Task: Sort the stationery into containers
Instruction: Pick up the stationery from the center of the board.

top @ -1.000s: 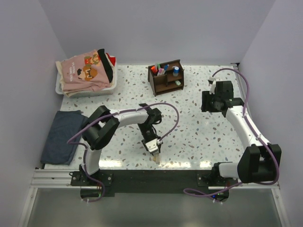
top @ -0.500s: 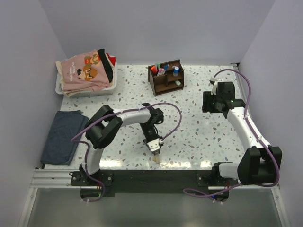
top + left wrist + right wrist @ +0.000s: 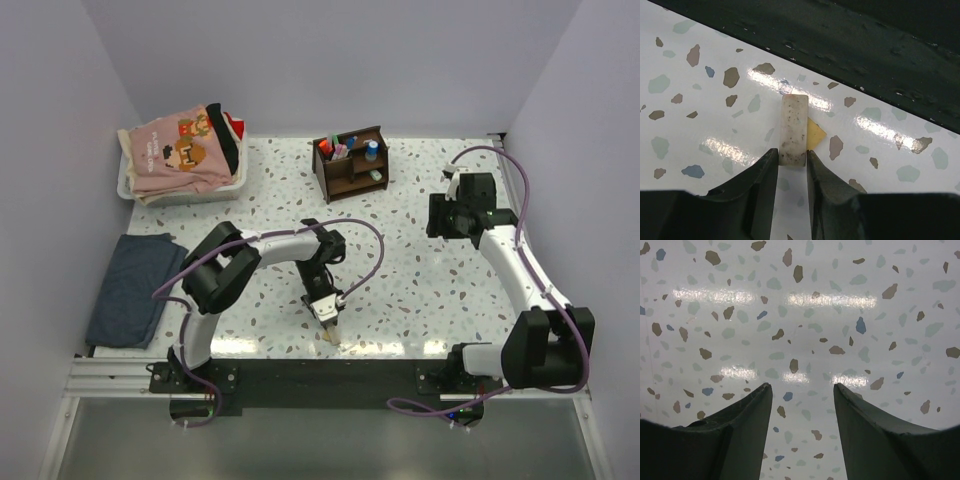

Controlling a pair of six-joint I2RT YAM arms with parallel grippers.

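White eraser (image 3: 793, 129) is pinched only at its tip by the narrowed left gripper (image 3: 791, 156), so it could be dropped; right gripper (image 3: 802, 386) is spread wide, empty.

left arm: elbow folded, wrist pitched down at the near edge | left tool (image 3: 791, 156): low, fingers pinched on a whitish block (image 3: 793, 127) | right arm: stretched forward along the right side | right tool (image 3: 802, 388): facing down, fingers spread wide

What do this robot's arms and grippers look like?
The left arm and right arm are white tubes with bulky black joint housings. A purple cable loops along each. The left gripper and right gripper each have two dark, tapered fingers.
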